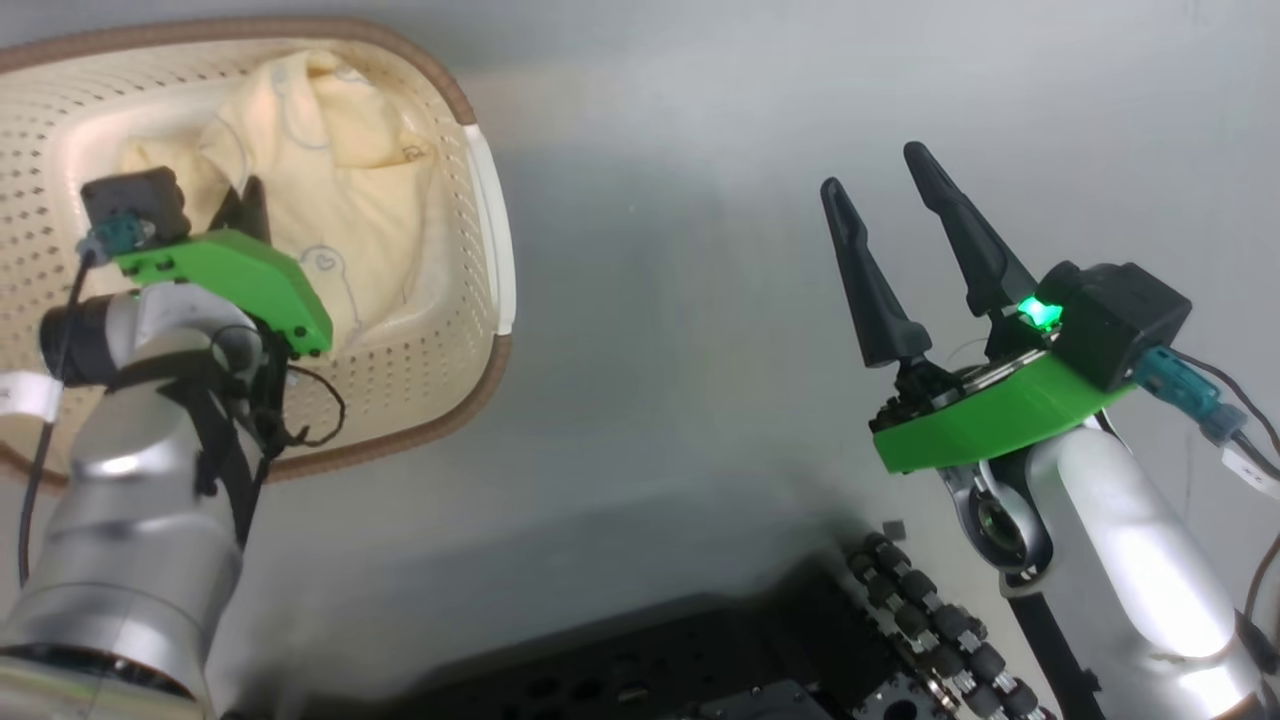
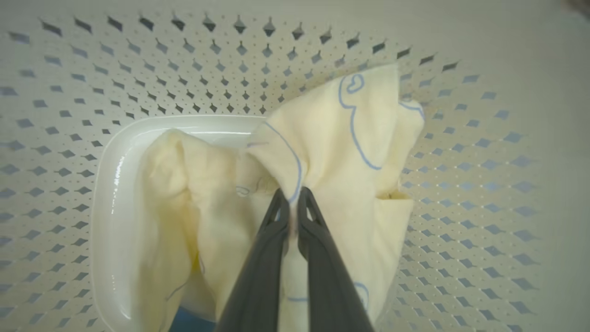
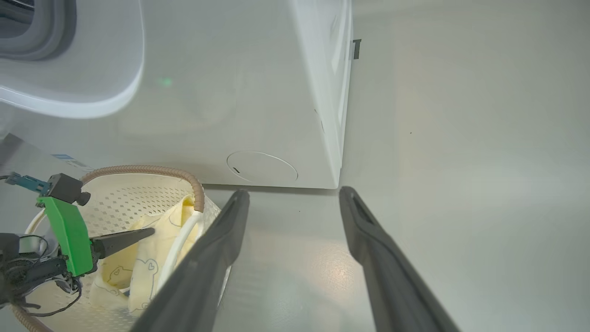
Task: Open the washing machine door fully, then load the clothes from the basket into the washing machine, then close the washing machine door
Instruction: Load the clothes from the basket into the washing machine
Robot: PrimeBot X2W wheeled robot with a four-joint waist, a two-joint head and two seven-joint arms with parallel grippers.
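The loading step is in hand: the left gripper (image 2: 290, 199), its two long dark fingers pressed together, pinches a raised fold of the soft pale yellow clothes (image 2: 350, 152) with thin blue line prints. These lie inside the small cream perforated plastic basket (image 1: 455, 330) with the brown woven-look rim, which stands on the pale grey floor (image 1: 680, 300) at the robot's left. The next move, as I judge it, calls for a straight lift clear of the rim, then a swing across to the drum opening (soft cloth trails, so a hanging end could snag the basket's edge or drag it along). The right gripper (image 1: 872, 170) hangs over bare floor well apart from the basket, fingers spread wide and holding nothing. The left wrist view gives the pinch itself and a sliver of blue cloth (image 2: 186, 323) low under the yellow fabric. The right wrist view adds the big white washing machine (image 3: 258, 92) just beyond the basket, with a grey rubber gasket (image 3: 55, 32) in that view's upper left corner; whether the door stands fully open I cannot tell.
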